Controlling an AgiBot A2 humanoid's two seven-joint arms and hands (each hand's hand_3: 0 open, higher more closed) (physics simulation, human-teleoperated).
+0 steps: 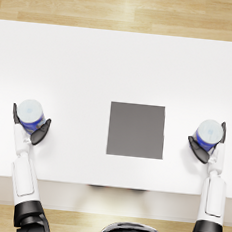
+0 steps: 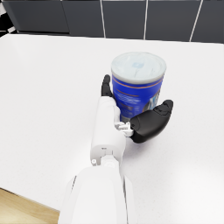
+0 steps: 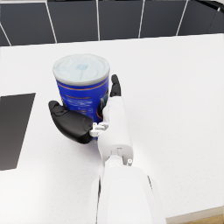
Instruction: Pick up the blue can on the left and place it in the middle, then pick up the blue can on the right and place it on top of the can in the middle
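Nothing is placed yet: the left hand [image 1: 30,128] cups, perhaps not yet gripping, the left silver-lidded blue cylindrical can [image 1: 30,115] near the white table's [image 1: 83,59] left edge, the right hand [image 1: 208,147] likewise cups the right blue can [image 1: 208,134] near its right edge, and the dark grey square mat [image 1: 136,130] in the middle lies bare.

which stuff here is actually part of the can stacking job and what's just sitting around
Part of the job:
left can, in the left hand
right can, in the right hand
grey mat in the middle, probably the placing spot

Just there:
white table
wood floor
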